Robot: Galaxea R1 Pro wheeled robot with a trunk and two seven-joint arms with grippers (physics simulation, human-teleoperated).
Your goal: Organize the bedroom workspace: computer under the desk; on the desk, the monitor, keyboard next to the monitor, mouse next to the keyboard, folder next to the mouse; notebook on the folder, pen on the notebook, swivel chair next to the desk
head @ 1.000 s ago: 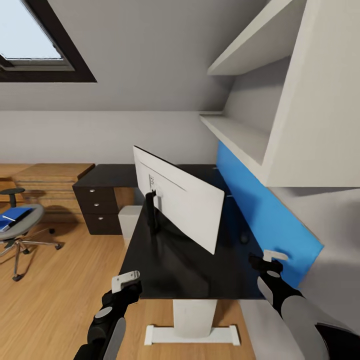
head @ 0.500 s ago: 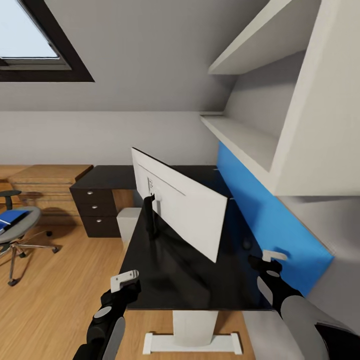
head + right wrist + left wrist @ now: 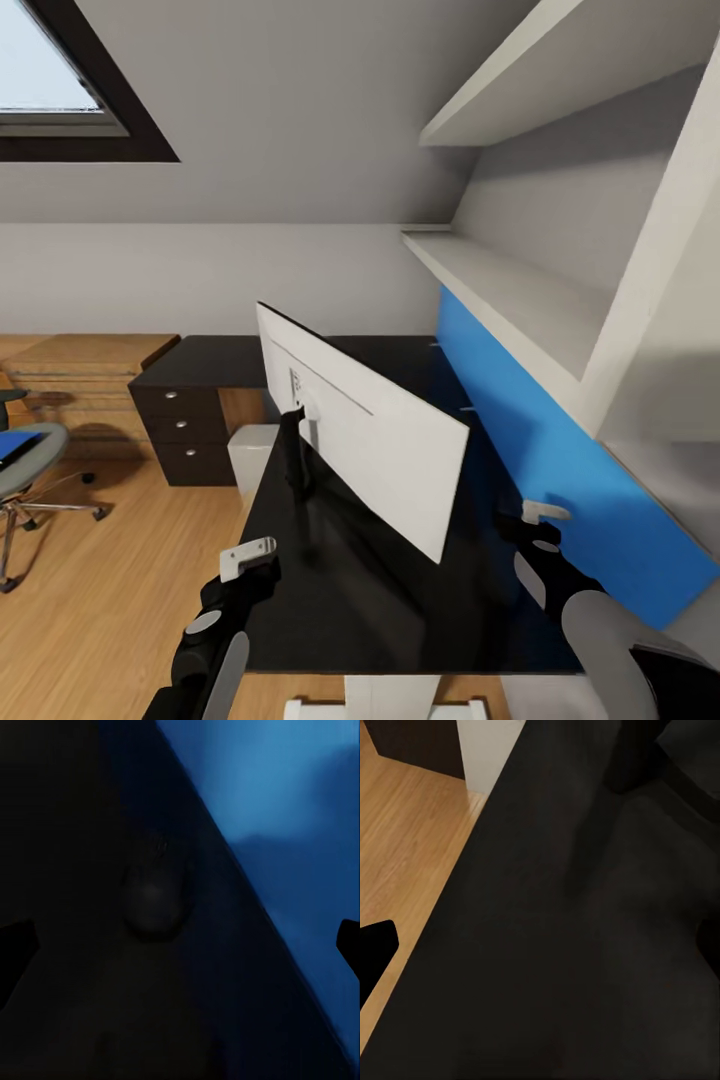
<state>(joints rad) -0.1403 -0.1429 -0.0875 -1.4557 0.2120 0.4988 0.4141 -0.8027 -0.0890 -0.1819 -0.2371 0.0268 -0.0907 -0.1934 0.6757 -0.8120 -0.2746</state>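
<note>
The monitor stands on the black desk, its pale grey back turned to me on a thin black stand. It hides the desk top behind it. The light grey computer sits under the desk. A dark rounded mouse lies on the desk by the blue wall panel, just ahead of my open right gripper. My left gripper hangs open over the desk's near left edge. At the far left is the swivel chair with the blue folder on its seat.
Dark drawers with silver knobs close the desk's far left end, and an oak dresser stands beyond them. A blue wall panel runs along the desk's right side under white shelves. Oak floor lies to the left.
The whole view has shifted: the camera has moved closer to the desk, so the chair now sits at the picture's left edge. Both grippers hold their pose, open.
</note>
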